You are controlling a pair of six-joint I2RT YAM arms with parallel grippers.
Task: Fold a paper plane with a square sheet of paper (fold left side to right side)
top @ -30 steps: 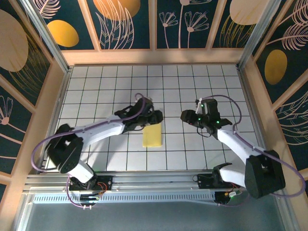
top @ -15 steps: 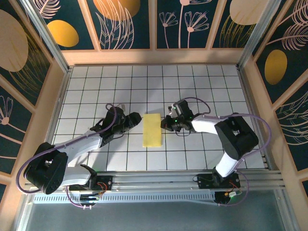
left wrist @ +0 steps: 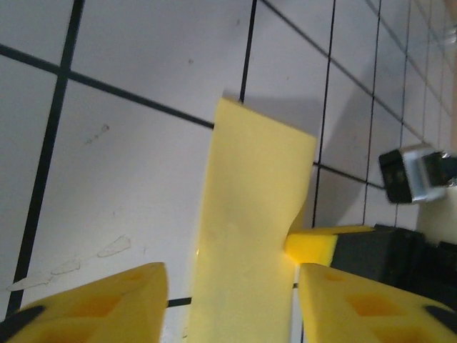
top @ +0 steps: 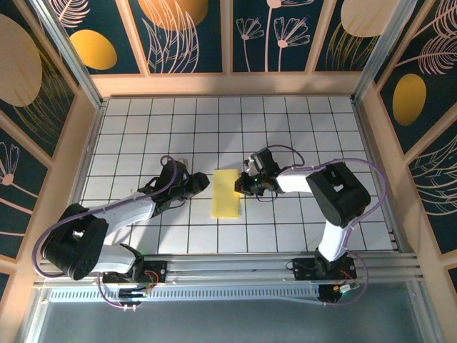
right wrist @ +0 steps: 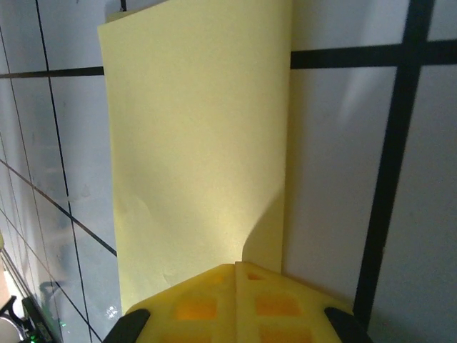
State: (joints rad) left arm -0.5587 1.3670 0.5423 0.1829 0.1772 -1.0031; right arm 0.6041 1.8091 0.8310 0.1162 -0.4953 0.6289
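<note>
The square sheet of paper (top: 226, 194) lies folded in half as a pale yellow upright rectangle on the white grid table (top: 143, 128). My left gripper (top: 203, 184) hovers low at its left side. In the left wrist view the yellow fingers (left wrist: 93, 304) stand open, with the paper (left wrist: 250, 236) running between them, untouched. My right gripper (top: 242, 184) is at the sheet's right edge. In the right wrist view its jaws (right wrist: 235, 267) are shut together on the paper's (right wrist: 193, 143) upper layer, which curls up toward the tips over a shadow. That tip (left wrist: 314, 244) also appears in the left wrist view.
Wooden walls with dark floral panels (top: 228, 36) enclose the table on three sides. The arms' bases sit on an aluminium rail (top: 228, 275) at the near edge. Open grid tiles surround the paper on the far side.
The left arm pulled off the paper to its left, then edged back, its jaws narrowing. The right gripper came in from the right and shut at the sheet's right edge.
</note>
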